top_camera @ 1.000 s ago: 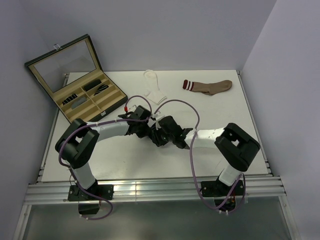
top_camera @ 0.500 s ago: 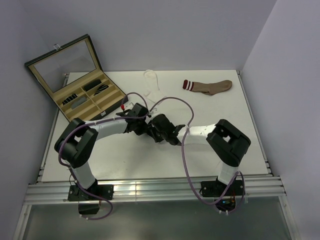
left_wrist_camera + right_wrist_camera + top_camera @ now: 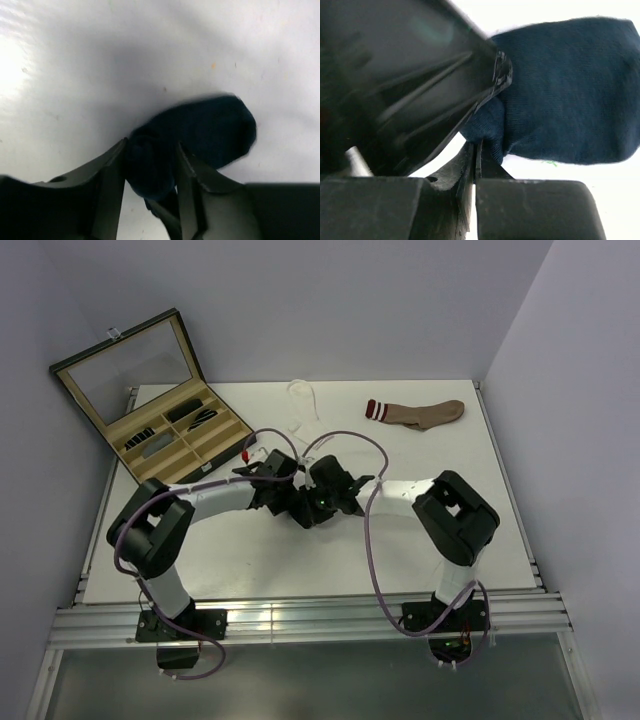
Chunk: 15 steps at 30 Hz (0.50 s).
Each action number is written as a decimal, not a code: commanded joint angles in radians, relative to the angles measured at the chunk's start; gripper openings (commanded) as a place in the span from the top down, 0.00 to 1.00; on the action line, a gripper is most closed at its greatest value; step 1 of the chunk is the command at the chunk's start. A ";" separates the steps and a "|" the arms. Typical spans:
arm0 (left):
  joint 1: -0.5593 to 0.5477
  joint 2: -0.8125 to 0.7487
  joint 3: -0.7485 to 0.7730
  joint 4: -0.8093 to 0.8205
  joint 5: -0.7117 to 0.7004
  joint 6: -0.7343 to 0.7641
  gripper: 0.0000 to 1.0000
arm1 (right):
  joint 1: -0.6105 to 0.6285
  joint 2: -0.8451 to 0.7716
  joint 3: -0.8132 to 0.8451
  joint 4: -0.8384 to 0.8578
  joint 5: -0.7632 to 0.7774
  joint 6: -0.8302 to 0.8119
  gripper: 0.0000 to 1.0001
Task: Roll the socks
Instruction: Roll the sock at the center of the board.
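Finding: both arms meet at the middle of the table (image 3: pixel 250 560), directly over the navy sock (image 3: pixel 570 90). It lies flat on the surface with its near end gathered into a small roll.

Your left gripper (image 3: pixel 150 145) stands partly apart, one finger on either side of that rolled end. The roll fills the gap between them. Whether they press on it I cannot tell. Judged purpose: to hold the turns in place so the roll does not spring loose.

Your right gripper (image 3: pixel 475 146) is closed tight, its tips meeting at the bunched edge of the same sock. Whether a thin fold is caught between them the wrist view does not show. The position suits tucking or drawing fabric onto the roll. The two pincers crowd each other closely, so watch for contact.

Most of the sock lies unrolled beyond the fingers, so the roll is barely begun.

A white sock (image 3: pixel 303 405) and a brown striped-cuff sock (image 3: pixel 420 413) lie flat at the far edge, well apart. An open compartment case (image 3: pixel 135 370) stands at the far left.
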 commanded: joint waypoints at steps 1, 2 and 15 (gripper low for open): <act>-0.028 -0.088 -0.019 0.027 -0.008 0.011 0.52 | -0.063 0.042 0.005 -0.074 -0.286 0.060 1.00; -0.027 -0.097 -0.036 0.033 -0.008 0.010 0.50 | -0.079 0.045 -0.005 -0.043 -0.326 0.086 1.00; -0.027 -0.237 -0.203 0.189 0.009 -0.036 0.25 | -0.271 0.188 -0.067 0.227 -0.706 0.301 1.00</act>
